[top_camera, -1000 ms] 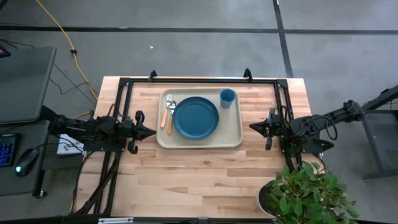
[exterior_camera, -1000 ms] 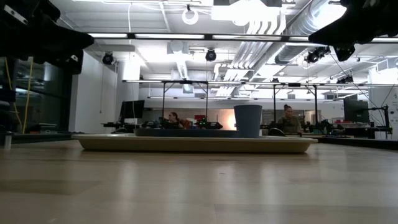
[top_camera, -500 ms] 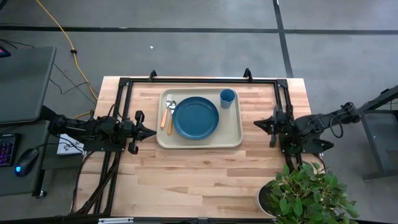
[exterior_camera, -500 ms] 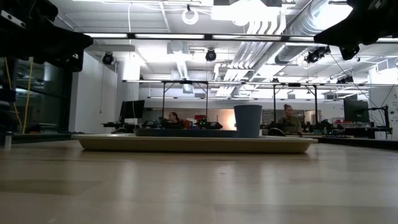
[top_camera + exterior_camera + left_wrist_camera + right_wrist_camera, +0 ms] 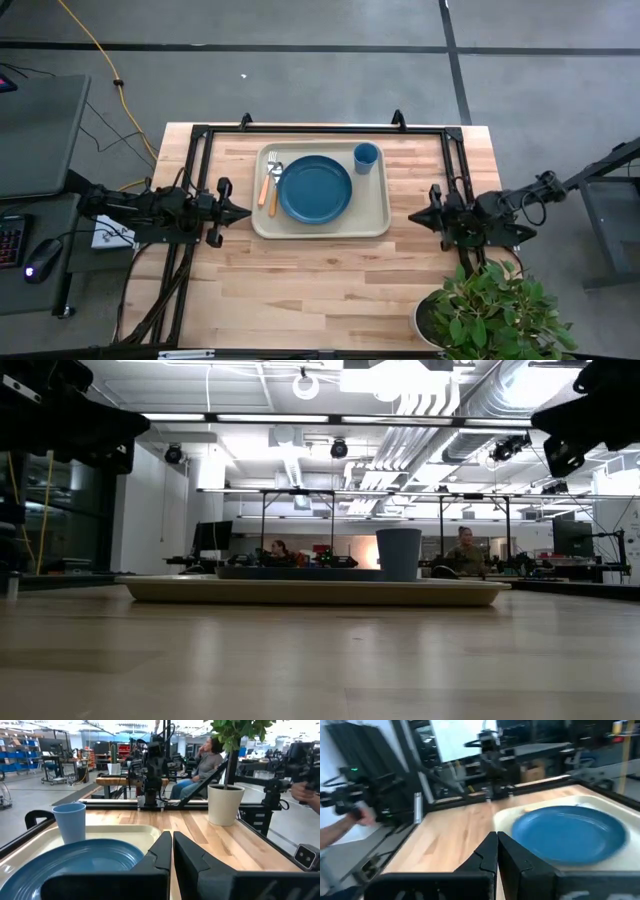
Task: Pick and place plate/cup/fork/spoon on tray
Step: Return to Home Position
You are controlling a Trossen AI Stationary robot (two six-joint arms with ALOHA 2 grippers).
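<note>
We see the plate (image 5: pixel 315 189) on the tray (image 5: pixel 320 228), cup (image 5: pixel 366 156) beside it. Left gripper (image 5: pixel 243 212) and right gripper (image 5: pixel 413 216) flank the tray, both closed and empty.

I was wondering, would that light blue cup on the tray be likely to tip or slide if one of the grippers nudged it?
The cup stands upright in a corner of the tray, taller than it is wide, so a high nudge could probably tip it. It looks like smooth plastic, likely light, so a low push may just slide it. The raised rim beside it should stop it.
</note>
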